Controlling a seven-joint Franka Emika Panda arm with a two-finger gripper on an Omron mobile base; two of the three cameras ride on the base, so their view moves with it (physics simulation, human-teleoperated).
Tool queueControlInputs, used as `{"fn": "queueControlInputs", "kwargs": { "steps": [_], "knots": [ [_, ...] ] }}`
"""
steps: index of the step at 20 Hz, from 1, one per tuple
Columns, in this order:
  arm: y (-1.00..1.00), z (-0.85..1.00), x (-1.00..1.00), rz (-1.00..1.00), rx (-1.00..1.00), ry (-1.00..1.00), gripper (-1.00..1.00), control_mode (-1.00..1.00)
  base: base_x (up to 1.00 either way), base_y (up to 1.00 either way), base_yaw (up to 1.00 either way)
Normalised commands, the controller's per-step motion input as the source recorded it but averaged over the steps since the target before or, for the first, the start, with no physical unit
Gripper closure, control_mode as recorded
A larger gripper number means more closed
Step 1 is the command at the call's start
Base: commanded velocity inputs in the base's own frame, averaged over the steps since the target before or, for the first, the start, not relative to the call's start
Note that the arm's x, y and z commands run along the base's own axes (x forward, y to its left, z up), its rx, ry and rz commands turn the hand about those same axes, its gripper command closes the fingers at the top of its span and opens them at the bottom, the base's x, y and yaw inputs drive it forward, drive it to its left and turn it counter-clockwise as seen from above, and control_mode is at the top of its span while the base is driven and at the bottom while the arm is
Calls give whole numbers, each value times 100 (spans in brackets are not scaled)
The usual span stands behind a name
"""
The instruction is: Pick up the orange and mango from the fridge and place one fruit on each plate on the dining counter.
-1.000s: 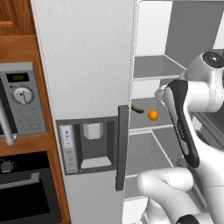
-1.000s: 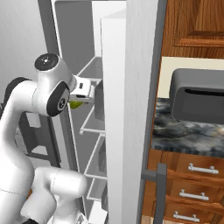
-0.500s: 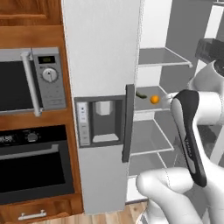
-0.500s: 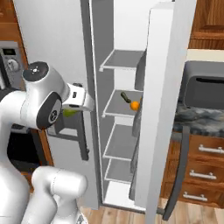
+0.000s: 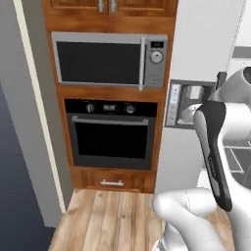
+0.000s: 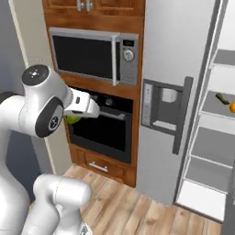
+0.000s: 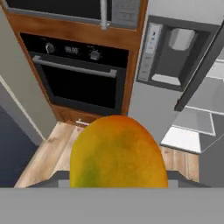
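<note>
Left base view: the arm stands just right of the oven (image 5: 112, 136), with the fridge (image 5: 206, 49) open beyond it. Right base view: the gripper (image 6: 78, 114) is pinching the mango (image 6: 73, 120) in front of the oven, while the orange (image 6: 232, 107) sits on a shelf inside the open fridge, well right of the oven. Hand view: the mango (image 7: 118, 153) sits large between the gripper's tips in front of the oven; judged risk is the rounded fruit slipping free during travel, since the hold looks shallow.
</note>
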Motion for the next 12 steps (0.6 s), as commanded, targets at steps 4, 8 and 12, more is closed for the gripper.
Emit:
{"fn": "queueControlInputs", "kwargs": {
  "steps": [4, 8, 12],
  "knots": [
    [0, 0, 0, 0, 0, 0, 100, 100, -1, 11, 100],
    [0, 0, 0, 0, 0, 0, 100, 100, 0, 0, 100],
    [0, 0, 0, 0, 0, 0, 100, 100, 0, 0, 100]
  ]
}}
